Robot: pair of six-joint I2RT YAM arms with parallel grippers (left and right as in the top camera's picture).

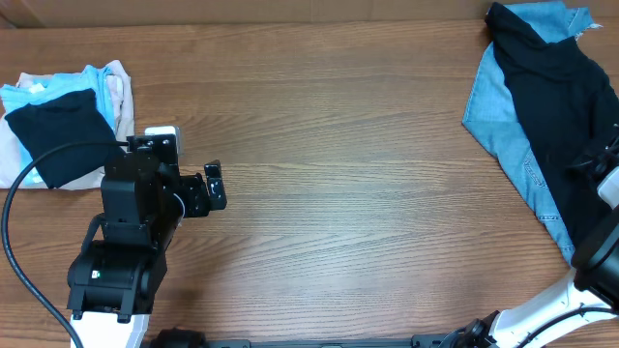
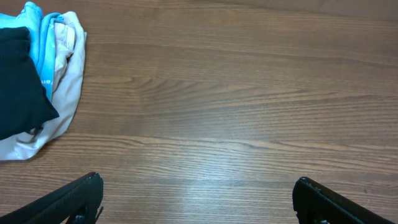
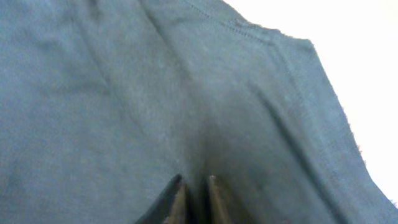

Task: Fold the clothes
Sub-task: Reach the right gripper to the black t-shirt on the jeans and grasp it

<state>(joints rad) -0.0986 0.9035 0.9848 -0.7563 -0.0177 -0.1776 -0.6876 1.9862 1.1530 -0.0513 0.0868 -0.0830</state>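
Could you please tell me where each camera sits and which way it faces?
Overhead: above the table, looking down; shows the left gripper and part of the right arm.
Left wrist: high over the table, facing the folded pile; its open fingertips frame the bottom.
Right wrist: close against the black T-shirt; the right gripper pinches it.
Shared: overhead and left wrist both show that pile.

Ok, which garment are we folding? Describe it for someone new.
Look along the right edge of the wooden table, where light-blue jeans lie. The black T-shirt is spread over them, pinched by the right tool. Unlike the black piece folded on the pale stack at left, it lies loose, unfolded.
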